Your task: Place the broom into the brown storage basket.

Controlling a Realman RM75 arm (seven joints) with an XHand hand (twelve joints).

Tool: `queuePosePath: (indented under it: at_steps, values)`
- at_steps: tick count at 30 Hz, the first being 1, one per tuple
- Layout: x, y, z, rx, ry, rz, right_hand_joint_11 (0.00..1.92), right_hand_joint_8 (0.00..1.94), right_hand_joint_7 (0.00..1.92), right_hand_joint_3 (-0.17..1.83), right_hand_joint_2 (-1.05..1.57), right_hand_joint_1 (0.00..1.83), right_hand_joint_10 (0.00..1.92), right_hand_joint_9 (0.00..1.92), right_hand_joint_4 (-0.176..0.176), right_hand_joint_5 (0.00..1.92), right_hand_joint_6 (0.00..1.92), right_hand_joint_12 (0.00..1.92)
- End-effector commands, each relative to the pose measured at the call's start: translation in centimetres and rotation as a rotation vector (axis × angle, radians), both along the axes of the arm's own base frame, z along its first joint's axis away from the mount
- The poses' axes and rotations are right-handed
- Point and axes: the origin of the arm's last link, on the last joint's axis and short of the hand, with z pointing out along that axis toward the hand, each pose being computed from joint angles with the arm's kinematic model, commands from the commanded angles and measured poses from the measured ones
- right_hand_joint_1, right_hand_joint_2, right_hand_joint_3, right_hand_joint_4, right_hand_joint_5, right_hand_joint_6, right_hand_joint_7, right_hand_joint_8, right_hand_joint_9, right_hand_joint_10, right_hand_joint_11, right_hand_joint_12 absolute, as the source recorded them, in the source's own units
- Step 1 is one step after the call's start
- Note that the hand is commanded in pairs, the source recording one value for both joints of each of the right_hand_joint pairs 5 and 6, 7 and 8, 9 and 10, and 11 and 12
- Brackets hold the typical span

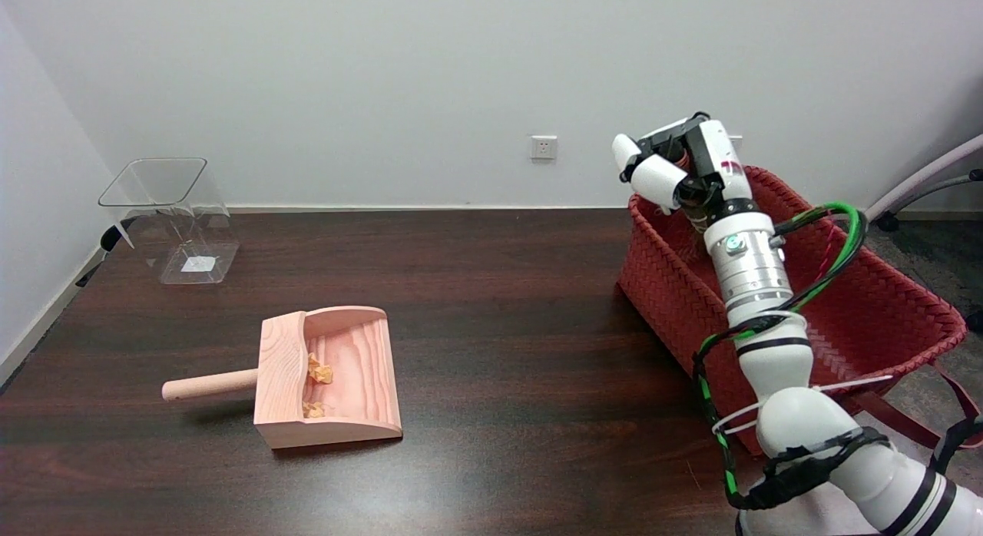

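Broom partly in sight; robot hand (pixel 680 167) hovers over the woven basket (pixel 868 306), grip unclear, no readable writing.

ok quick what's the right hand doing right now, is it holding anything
Right hand: above the basket, fingers curled; cannot tell whether it holds anything. Part of the broom is visible.
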Motion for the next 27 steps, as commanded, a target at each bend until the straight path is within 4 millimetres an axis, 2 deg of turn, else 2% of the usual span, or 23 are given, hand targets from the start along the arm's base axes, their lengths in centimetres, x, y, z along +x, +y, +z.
queuePosePath:
  at_steps: [1, 6, 16, 21, 27]
  values:
    - [-4.47, 0.62, 0.39, 0.041, -0.021, -0.019, 1.92, 1.92, 1.92, 0.98, 1.57, 0.99, 1.92, 1.92, 0.0, 1.92, 1.92, 1.92]
    - [-5.2, 0.99, 0.83, 0.016, -0.029, -0.003, 1.92, 1.92, 1.92, 0.97, 1.57, 0.99, 1.92, 1.92, 0.0, 1.92, 1.92, 1.92]
    - [-4.86, 1.21, 0.65, 0.016, -0.027, 0.025, 1.92, 1.92, 1.92, 0.93, 1.57, 0.99, 1.92, 1.92, 0.0, 1.92, 1.92, 1.92]
    - [-4.8, 1.24, 0.38, 0.023, -0.036, 0.027, 1.92, 1.92, 1.92, 0.77, 1.57, 0.82, 1.92, 1.92, 0.0, 1.92, 1.92, 1.92]
    - [-4.61, 1.23, -0.04, 0.04, -0.045, 0.026, 1.51, 1.92, 1.92, 0.65, 1.57, 0.75, 1.51, 1.51, 0.0, 1.51, 1.51, 1.51]
